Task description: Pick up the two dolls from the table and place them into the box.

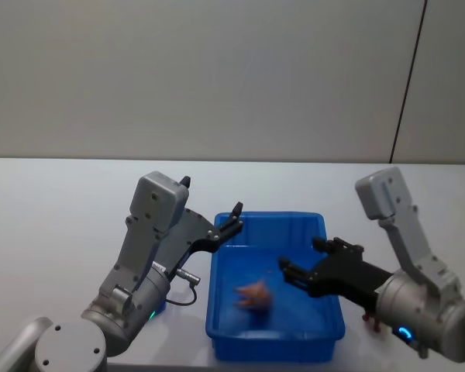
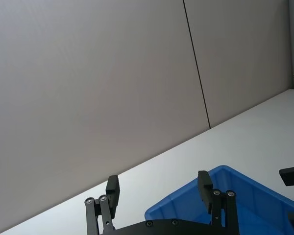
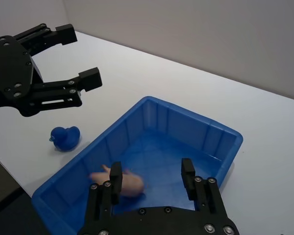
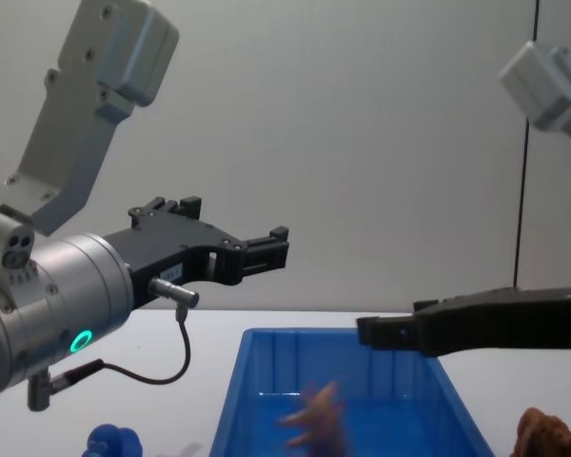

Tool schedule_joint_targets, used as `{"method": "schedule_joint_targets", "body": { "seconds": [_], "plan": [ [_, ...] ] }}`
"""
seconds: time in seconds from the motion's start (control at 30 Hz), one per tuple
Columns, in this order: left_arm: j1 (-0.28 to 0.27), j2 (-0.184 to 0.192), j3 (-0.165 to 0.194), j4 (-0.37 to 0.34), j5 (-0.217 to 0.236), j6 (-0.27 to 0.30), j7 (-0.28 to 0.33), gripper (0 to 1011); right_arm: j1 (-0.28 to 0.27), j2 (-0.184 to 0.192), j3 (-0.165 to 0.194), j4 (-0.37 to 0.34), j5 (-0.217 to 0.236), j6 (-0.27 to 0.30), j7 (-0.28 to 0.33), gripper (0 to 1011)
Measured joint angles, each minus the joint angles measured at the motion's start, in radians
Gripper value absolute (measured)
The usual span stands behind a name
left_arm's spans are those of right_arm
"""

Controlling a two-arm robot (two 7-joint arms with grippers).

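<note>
While the left claw [image 3: 80, 55] hangs open, empty, the right claw [image 1: 303, 256] gapes empty above the box [image 1: 271, 345].

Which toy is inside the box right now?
The pinkish-orange toy, inside the blue box. The blue doll sits on the table left of it; the brown doll sits to its right.

- box [image 1: 271, 345]: bright blue, ribbed inner walls
- blue doll [image 3: 64, 138]: bright blue, no markings
- brown doll [image 4: 544, 433]: rusty brown, fuzzy
- blurred item [image 3: 122, 182] in box: peach-orange
- table [image 1: 62, 209]: plain white
- left gripper [image 2: 158, 185], right gripper [image 3: 152, 172]: black
</note>
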State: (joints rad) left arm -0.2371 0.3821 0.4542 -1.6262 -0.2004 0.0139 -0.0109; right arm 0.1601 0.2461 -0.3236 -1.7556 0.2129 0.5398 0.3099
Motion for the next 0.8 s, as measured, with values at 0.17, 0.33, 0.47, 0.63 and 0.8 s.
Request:
{"method": "schedule_joint_targets", "body": {
  "seconds": [0.17,0.33,0.47,0.63,0.8],
  "plan": [
    [0.0,0.0,0.0,0.0,0.0,0.0,0.0,1003,0.003,-0.01,-0.012,0.003,-0.017,-0.005,-0.007,848],
    [0.0,0.0,0.0,0.0,0.0,0.0,0.0,1003,0.002,-0.01,-0.013,0.003,-0.019,-0.021,-0.018,962],
    [0.0,0.0,0.0,0.0,0.0,0.0,0.0,1003,-0.003,-0.002,-0.005,-0.001,-0.008,-0.036,-0.027,1001],
    [0.0,0.0,0.0,0.0,0.0,0.0,0.0,1003,-0.016,0.02,0.015,-0.011,0.018,-0.053,-0.04,1001],
    [0.0,0.0,0.0,0.0,0.0,0.0,0.0,1003,-0.031,0.044,0.036,-0.022,0.045,-0.063,-0.051,1001]
  ]
}}
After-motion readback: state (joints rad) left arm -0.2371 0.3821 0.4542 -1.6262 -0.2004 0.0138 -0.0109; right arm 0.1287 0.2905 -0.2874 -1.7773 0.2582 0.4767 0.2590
